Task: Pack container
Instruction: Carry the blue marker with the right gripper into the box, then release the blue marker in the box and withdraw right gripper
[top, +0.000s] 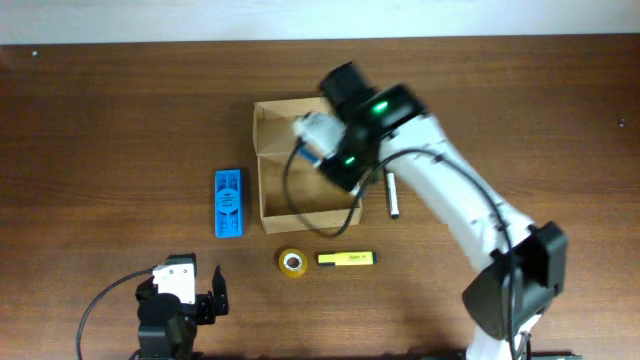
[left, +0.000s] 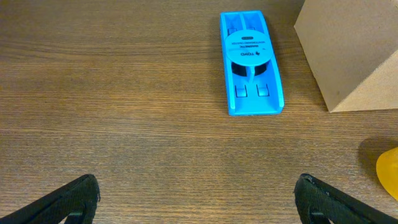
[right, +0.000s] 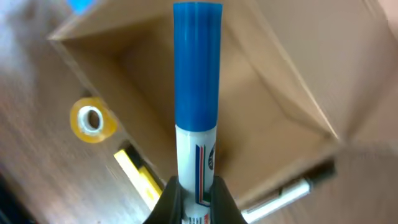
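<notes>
The tan cardboard container (top: 272, 190) stands open at the table's middle; it also shows in the right wrist view (right: 155, 74) and its corner in the left wrist view (left: 348, 50). My right gripper (right: 196, 193) is shut on a white marker with a blue cap (right: 197, 81) and holds it above the container's opening, under the arm in the overhead view (top: 330, 150). My left gripper (left: 196, 202) is open and empty near the front edge (top: 185, 295).
A flat blue plastic case (top: 228, 203) lies left of the container. A yellow tape roll (top: 292, 262) and a yellow highlighter (top: 346, 259) lie in front of it. A white pen with a black cap (top: 393, 195) lies to its right.
</notes>
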